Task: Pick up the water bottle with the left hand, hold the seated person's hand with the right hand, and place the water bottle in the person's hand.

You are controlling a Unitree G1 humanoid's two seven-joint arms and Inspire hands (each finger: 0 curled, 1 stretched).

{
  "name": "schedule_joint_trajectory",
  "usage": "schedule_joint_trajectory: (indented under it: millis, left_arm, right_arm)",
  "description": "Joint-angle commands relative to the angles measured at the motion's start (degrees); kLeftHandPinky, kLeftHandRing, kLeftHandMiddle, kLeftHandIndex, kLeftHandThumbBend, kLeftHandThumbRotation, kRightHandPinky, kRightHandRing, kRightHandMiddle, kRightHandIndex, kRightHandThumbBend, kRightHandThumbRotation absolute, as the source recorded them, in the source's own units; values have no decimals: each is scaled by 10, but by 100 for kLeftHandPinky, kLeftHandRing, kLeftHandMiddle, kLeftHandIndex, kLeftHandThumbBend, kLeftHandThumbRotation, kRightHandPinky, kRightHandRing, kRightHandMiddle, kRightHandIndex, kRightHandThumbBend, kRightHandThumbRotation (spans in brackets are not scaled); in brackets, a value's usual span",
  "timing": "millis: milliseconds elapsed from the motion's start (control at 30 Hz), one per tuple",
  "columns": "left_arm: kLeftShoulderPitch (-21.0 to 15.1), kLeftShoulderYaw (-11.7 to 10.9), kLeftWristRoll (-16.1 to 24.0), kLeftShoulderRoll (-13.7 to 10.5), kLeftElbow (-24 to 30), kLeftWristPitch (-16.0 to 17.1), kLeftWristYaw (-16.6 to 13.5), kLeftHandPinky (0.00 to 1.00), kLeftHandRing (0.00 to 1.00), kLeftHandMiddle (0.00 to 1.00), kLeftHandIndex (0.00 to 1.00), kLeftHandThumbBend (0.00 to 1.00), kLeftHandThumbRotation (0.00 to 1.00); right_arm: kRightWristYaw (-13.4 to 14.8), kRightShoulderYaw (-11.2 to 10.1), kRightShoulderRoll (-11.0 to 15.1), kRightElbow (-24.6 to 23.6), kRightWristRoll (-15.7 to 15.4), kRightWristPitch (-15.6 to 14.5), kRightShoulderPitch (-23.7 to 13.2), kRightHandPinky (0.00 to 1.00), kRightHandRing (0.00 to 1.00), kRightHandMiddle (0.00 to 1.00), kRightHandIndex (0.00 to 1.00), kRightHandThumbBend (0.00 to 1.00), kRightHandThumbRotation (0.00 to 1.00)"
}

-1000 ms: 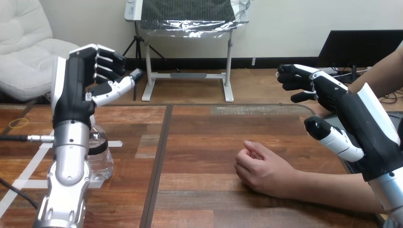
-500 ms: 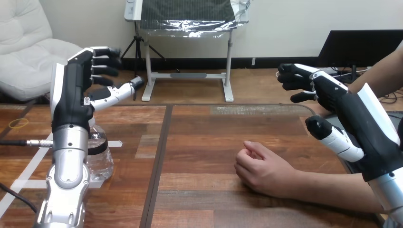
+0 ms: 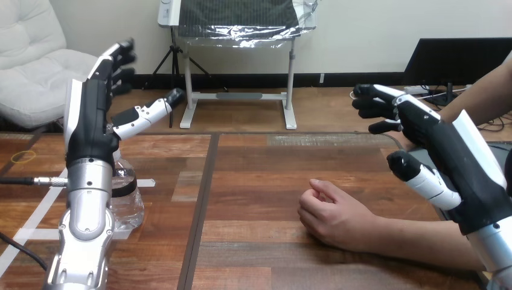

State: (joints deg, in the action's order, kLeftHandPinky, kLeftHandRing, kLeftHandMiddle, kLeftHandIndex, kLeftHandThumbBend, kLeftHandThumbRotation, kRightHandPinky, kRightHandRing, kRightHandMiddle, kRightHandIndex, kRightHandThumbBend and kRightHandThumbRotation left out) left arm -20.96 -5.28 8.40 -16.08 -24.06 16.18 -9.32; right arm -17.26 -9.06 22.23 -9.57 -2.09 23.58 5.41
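1. Head view: left hand (image 3: pixel 90 121) is raised above the table (image 3: pixel 253 175) at left, fingers partly bent and opening, holding nothing.
2. Bottle (image 3: pixel 125 202) stands on the table behind the left forearm, mostly hidden, seemingly upright.
3. Right hand (image 3: pixel 441 145) hovers at right, fingers relaxed, empty.
4. Person's hand (image 3: pixel 332 214) rests on the table, loosely curled, apart from the right hand.

I can read no text, number or sign anywhere in my view. The small mark on the white panel (image 3: pixel 166 12) at the top, left of centre, is too small to make out. Nothing legible shows on the water bottle (image 3: pixel 128 205) at lower left.
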Motion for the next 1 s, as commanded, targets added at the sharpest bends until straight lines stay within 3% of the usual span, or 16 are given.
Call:
schedule_joint_trajectory:
  millis: [0, 467, 700, 967]
  left_arm:
    - [-23, -2, 2, -2, 4, 17, -2, 87, 90, 91, 92, 87, 34]
    - [-28, -8, -8, -4, -6, 19, 5, 93, 95, 97, 96, 91, 37]
    - [-28, -9, -5, -9, -4, 1, 4, 96, 99, 99, 99, 94, 41]
    - [-29, -14, -13, -9, -14, -4, 5, 94, 100, 100, 100, 99, 42]
  right_arm:
    - [7, 2, -6, -12, 9, 10, -15, 73, 81, 82, 84, 100, 100]
    - [4, 2, -4, -13, 14, 9, -12, 74, 81, 82, 84, 100, 100]
    - [1, 4, -1, -12, 14, 11, -14, 74, 80, 81, 84, 100, 100]
    - [3, 5, -3, -15, 13, 11, -12, 74, 80, 81, 84, 100, 100]
